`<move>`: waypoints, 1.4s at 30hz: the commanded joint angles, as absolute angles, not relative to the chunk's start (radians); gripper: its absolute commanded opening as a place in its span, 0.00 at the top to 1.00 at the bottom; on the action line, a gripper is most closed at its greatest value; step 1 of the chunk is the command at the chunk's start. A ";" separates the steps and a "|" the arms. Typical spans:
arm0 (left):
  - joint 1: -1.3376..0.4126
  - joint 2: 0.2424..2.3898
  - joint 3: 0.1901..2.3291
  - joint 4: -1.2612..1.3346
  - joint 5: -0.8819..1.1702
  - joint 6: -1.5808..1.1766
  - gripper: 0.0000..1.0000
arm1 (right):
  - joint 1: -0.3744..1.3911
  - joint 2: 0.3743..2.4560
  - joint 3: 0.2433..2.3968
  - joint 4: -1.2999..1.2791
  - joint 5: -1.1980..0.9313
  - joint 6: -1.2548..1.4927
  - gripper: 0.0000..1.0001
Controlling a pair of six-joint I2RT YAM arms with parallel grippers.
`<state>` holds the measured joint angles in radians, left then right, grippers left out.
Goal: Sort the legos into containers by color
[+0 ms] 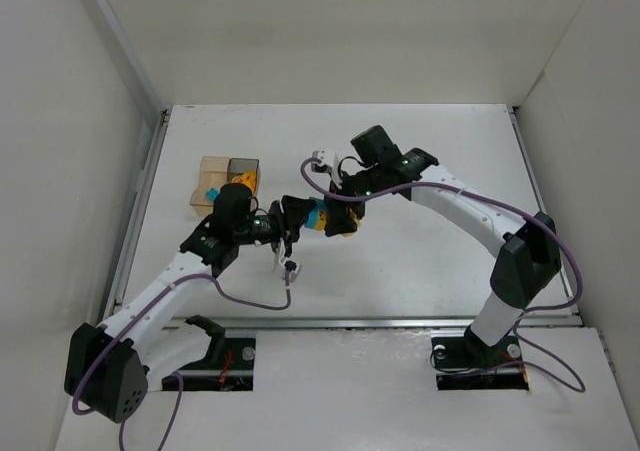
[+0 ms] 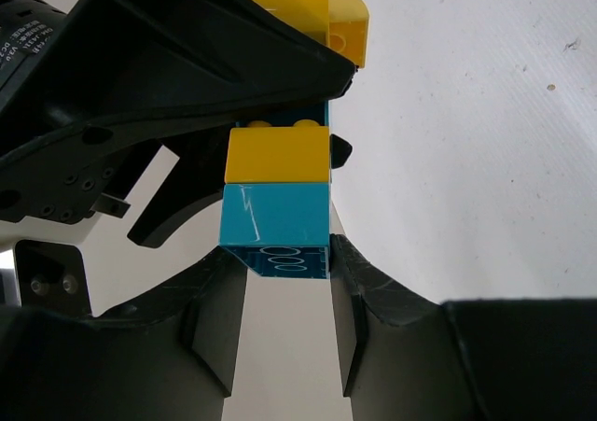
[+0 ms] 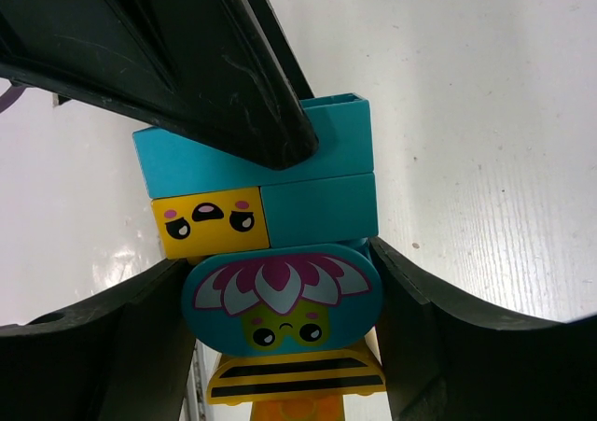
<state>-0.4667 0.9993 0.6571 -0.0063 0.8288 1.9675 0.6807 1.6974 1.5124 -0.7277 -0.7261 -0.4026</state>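
Two robot arms met over the middle of the white surface [image 1: 450, 151], both gripping one clump of joined plastic bricks [image 1: 328, 219]. The left claw [image 2: 278, 258] was pinching a cyan square plastic brick [image 2: 275, 217] at one end of the clump, its black fingers [image 2: 359, 281] pressed against the brick's two sides. A yellow square plastic brick [image 2: 278, 155] sat locked directly onto that cyan one. A yellow round-cornered plastic brick [image 2: 336, 20] showed at the far end, partly behind the other arm's black finger.

The right claw [image 3: 284, 300] was pinching a cyan rounded plastic brick printed with a pink flower and a small face [image 3: 284, 295], its fingers [image 3: 424, 314] tight on either side. A yellow brick with a drawn face [image 3: 210, 220] and a plain cyan brick [image 3: 322, 206] touched that printed brick side by side, and a yellow-and-black striped piece [image 3: 297, 376] sat on its other side.

Seen from overhead, the clump was to the right of the containers and apart from them. The tan-clear square plastic box [image 1: 207, 171] and the smoky dark grey square plastic box [image 1: 250, 163] stood joined side by side near the surface's left edge. Yellow and orange pieces [image 1: 242, 179] lay in the dark one, and a small cyan piece [image 1: 212, 193] showed at the tan one's near side. The clump was held clear of the surface.
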 commanded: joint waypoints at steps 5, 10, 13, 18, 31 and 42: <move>-0.476 0.963 0.709 -0.023 0.790 2.143 1.00 | 0.674 1.697 1.471 -0.684 -0.758 -0.407 0.72; -0.451 0.931 0.698 -0.023 0.743 2.106 1.00 | 0.615 1.674 1.376 -0.661 -0.769 -0.407 0.73; -0.451 0.920 0.687 -0.023 0.730 2.076 1.00 | 0.591 1.683 1.342 -0.641 -0.736 -0.397 0.76; -0.442 0.911 0.654 0.040 0.664 2.017 1.00 | 0.571 1.726 1.309 -0.615 -0.691 -0.368 0.78; -0.442 0.807 0.543 0.169 0.664 1.951 1.00 | 0.560 1.876 1.321 -0.449 -0.292 -0.065 0.40; -0.442 0.798 0.482 0.351 0.655 1.922 1.00 | 0.549 1.731 1.344 -0.411 -0.304 0.009 0.00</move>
